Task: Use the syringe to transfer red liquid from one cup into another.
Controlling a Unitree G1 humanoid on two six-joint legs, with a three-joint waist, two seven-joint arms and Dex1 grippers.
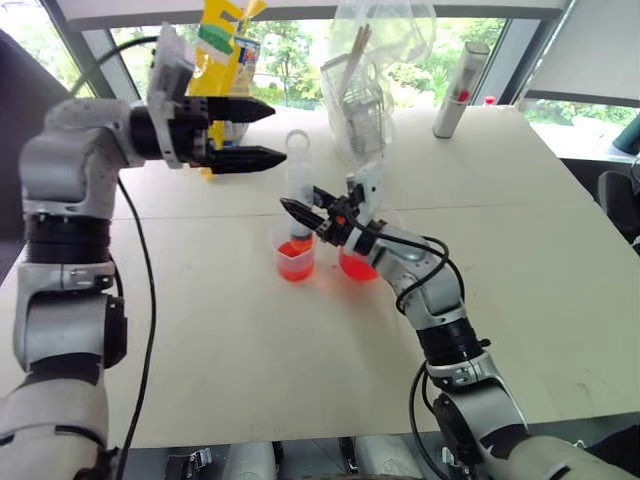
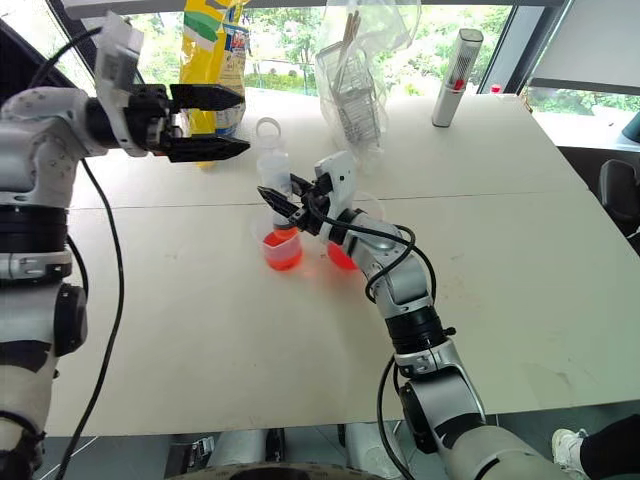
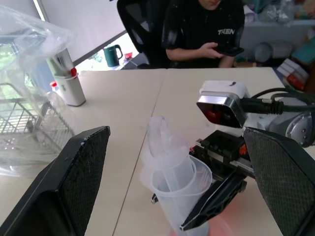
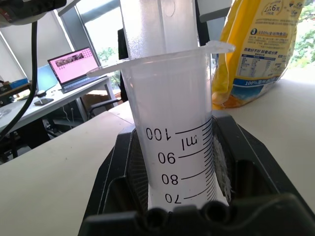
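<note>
With the right gripper (image 1: 308,217) clamped on the syringe (image 2: 274,170), which stands upright in the smaller cup (image 1: 294,256), its barrel should stay steady while the left gripper (image 1: 240,135), fingers apart just above, works the plunger (image 1: 298,143).

Office: laptop (image 4: 74,66) desk, swivel chair (image 3: 142,29).

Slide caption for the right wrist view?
Right end effector shut on the upright syringe, graduations showing, yellow bag behind.
</note>
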